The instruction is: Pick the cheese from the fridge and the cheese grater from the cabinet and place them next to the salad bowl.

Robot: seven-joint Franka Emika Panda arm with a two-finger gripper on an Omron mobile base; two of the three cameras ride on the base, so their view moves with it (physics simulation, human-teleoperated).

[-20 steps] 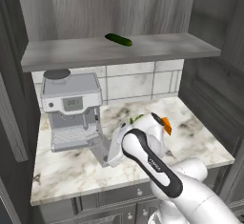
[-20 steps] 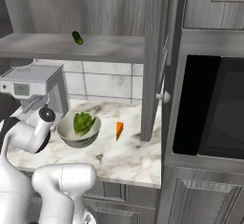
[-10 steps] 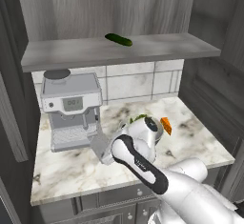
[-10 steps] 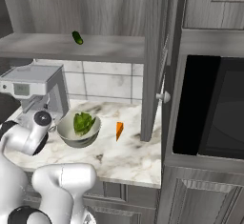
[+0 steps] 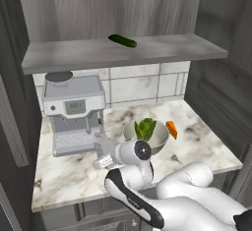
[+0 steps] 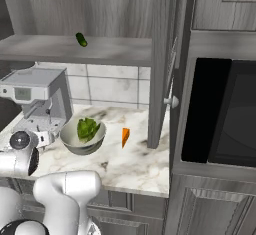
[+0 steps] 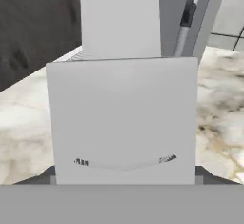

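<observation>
Cheese (image 5: 171,129) lies on the marble counter (image 5: 206,146) just beside the salad bowl (image 5: 158,139), on the side away from the coffee machine (image 5: 74,112). Lettuce (image 5: 145,127) fills the bowl. On the bowl's other side, in front of the coffee machine, the gripper (image 5: 102,152) closes its widely spread fingers on the cheese grater (image 7: 125,118), whose pale face stands close before the hand camera. Above the bowl, a green cucumber (image 5: 122,40) rests on the cabinet (image 5: 123,53) shelf.
</observation>
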